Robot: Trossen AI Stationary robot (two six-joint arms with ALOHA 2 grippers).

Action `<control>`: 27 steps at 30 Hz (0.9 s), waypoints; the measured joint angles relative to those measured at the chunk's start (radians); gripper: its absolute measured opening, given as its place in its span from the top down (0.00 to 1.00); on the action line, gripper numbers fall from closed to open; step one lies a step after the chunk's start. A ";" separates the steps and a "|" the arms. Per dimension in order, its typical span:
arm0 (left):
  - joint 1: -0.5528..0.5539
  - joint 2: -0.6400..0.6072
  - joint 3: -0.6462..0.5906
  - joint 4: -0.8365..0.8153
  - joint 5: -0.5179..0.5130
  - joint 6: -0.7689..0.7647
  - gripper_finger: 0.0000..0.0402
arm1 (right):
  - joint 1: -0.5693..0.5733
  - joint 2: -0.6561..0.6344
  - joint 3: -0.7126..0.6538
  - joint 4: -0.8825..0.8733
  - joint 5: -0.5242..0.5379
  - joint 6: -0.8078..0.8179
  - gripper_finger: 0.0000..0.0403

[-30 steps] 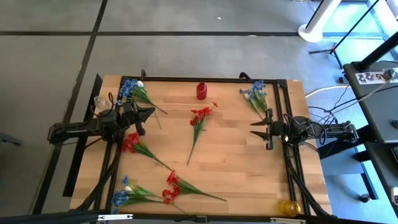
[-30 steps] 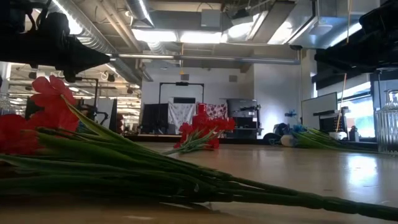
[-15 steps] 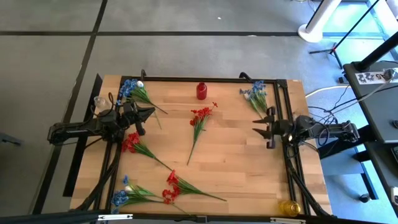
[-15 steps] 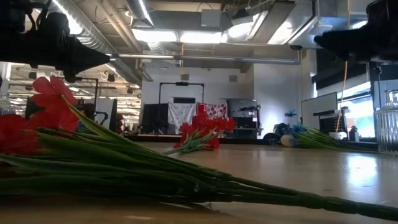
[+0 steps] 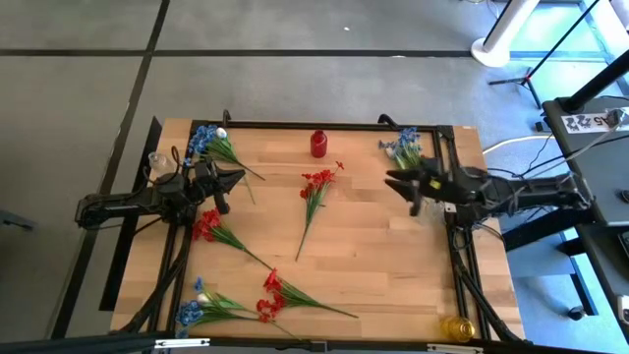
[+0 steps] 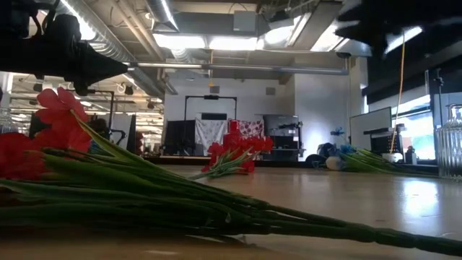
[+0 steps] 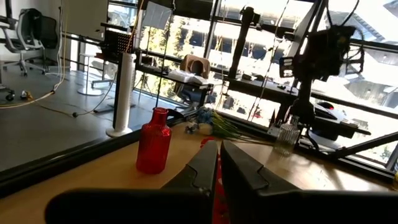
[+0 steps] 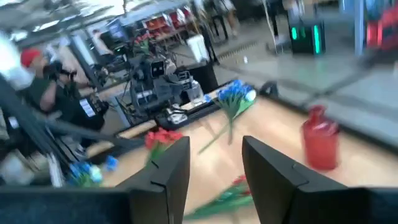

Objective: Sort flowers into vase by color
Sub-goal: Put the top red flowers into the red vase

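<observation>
The right gripper [image 5: 401, 187] hangs over the table's [image 5: 373, 256] right half, just beside the blue and white sprigs [image 5: 405, 152] at the far right corner. In the high view it is smeared, but its own wrist view shows the two fingers [image 8: 168, 171] standing apart with nothing between them. From table height only a dark shape at the upper right edge shows of that arm.

The left gripper [image 5: 236, 178] sits at the left side, its fingers [image 7: 205, 168] pressed together and empty (the wrist view shows just a thin slit between them). It is near the blue bunch [image 5: 208, 143] in the far left corner.

The flowers lie flat on the wood: a red sprig [image 5: 314, 192] in the middle, another red one [image 5: 211, 229] left of centre, and red [image 5: 275, 292] and blue [image 5: 197, 307] sprigs together at the near left edge. None stands in a vase. The red vase [image 5: 318, 145] stands upright by the far edge; a clear one [image 5: 156, 162] at the left rim is partly hidden by the left arm, and a yellow one [image 5: 457, 327] stands at the near right corner.

In the low view, near stems and red blossoms [image 6: 58, 130] block much of the table. A sheet with black printed marks [image 5: 588, 122] lies on a bench beside the table; nothing on it can be read.
</observation>
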State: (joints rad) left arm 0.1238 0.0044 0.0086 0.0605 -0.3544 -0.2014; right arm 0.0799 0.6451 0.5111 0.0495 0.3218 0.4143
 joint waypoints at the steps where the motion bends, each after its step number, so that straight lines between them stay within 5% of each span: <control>1: 0.000 0.000 0.000 0.000 0.000 0.000 0.95 | -0.001 0.067 0.045 -0.009 0.000 0.053 0.63; 11: 0.000 0.000 0.000 0.000 0.000 0.000 0.95 | -0.015 0.670 0.387 -0.101 0.014 0.606 0.63; 18: 0.000 0.000 0.000 0.000 0.000 0.000 0.95 | -0.040 1.005 0.527 -0.106 -0.094 0.867 0.44; 22: 0.000 0.000 0.000 0.000 0.000 0.000 0.95 | -0.064 1.151 0.603 -0.110 -0.091 0.922 0.32; 27: 0.000 0.000 0.000 0.000 0.000 0.000 0.95 | -0.093 1.297 0.696 -0.152 -0.124 0.928 0.30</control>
State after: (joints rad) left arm 0.1238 0.0044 0.0086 0.0605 -0.3542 -0.2012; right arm -0.0127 1.9425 1.2076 -0.1021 0.1976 1.3425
